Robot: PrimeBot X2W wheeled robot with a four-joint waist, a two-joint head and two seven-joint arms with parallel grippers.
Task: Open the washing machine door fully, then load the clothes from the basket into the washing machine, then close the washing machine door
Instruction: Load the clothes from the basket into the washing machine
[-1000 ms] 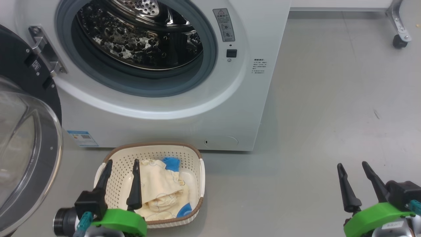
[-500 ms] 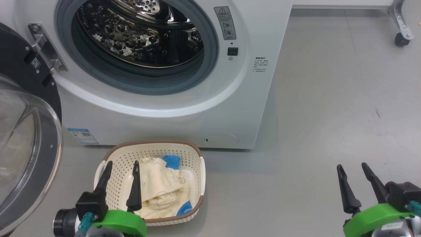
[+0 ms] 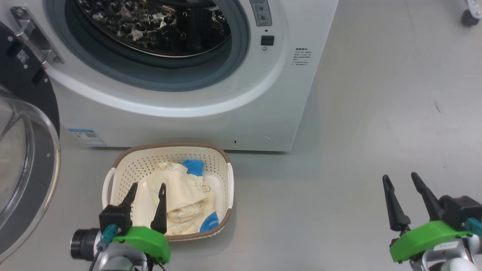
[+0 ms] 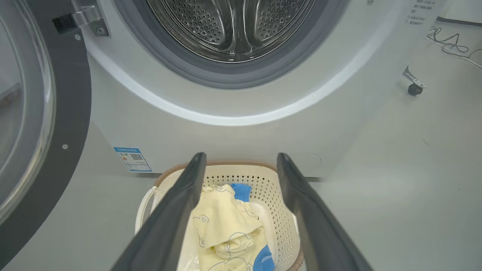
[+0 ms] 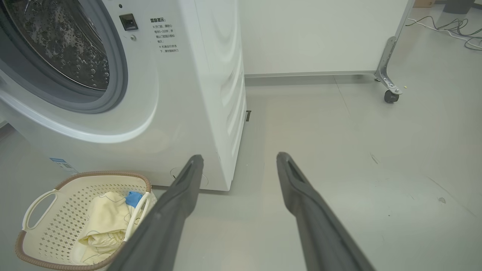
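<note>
Black-rimmed round glass washing machine door [image 3: 22, 150] stands open; pale yellow and blue clothes [image 3: 180, 195] wait in cream perforated basket [image 3: 215, 165]; left end effector [image 3: 148, 185], right end effector [image 3: 399, 175] gape empty.

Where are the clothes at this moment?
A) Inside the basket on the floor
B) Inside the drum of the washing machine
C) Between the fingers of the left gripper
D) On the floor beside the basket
A: the pale yellow and blue clothes lie inside the basket, which stands on the floor in front of the washing machine; the open left gripper holds nothing.
</note>
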